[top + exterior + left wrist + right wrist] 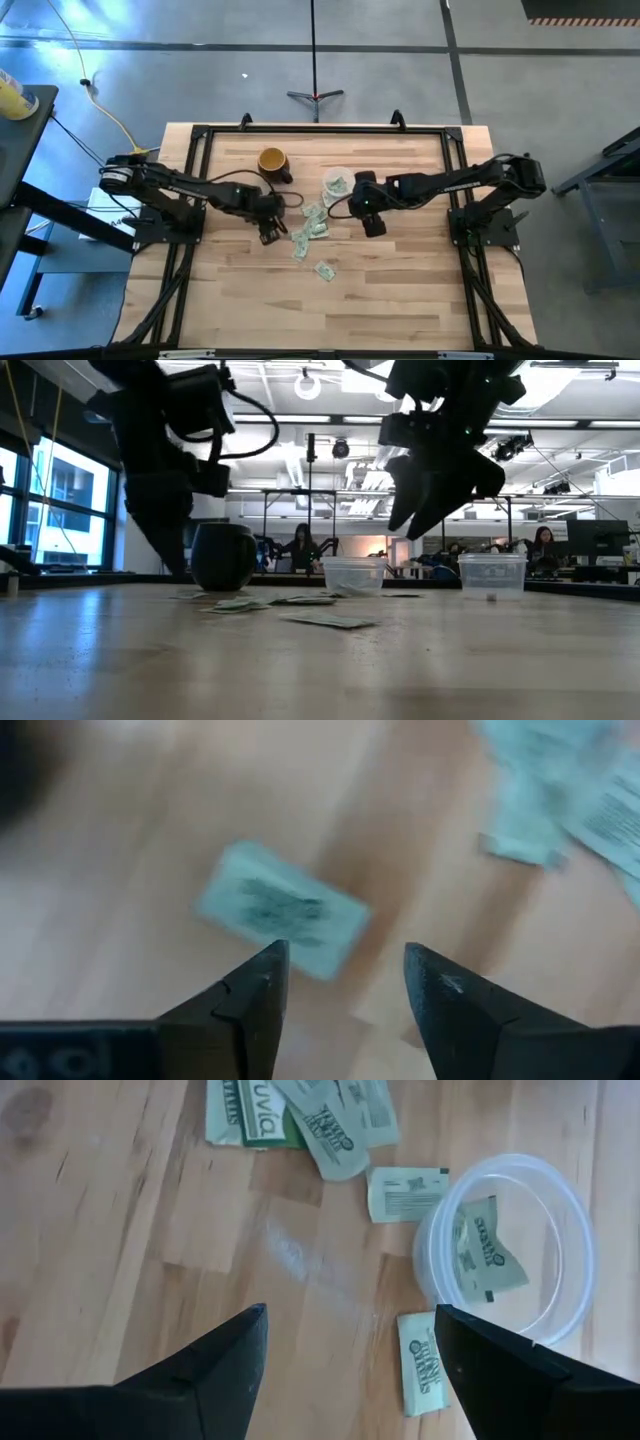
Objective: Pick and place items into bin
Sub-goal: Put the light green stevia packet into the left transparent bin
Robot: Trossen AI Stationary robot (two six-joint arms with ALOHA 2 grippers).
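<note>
Pale-green sweetener packets (312,228) lay scattered mid-table beside the clear plastic bowl (575,1230), one packet inside it, with the left gripper (345,995) parted, empty, over one packet (283,909), and the right gripper (350,1355) spread wide, empty, near the bowl.

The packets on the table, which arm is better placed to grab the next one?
Probably the left: the left gripper hangs open right over a loose packet. The right gripper is open beside the bowl, over bare wood.
</note>
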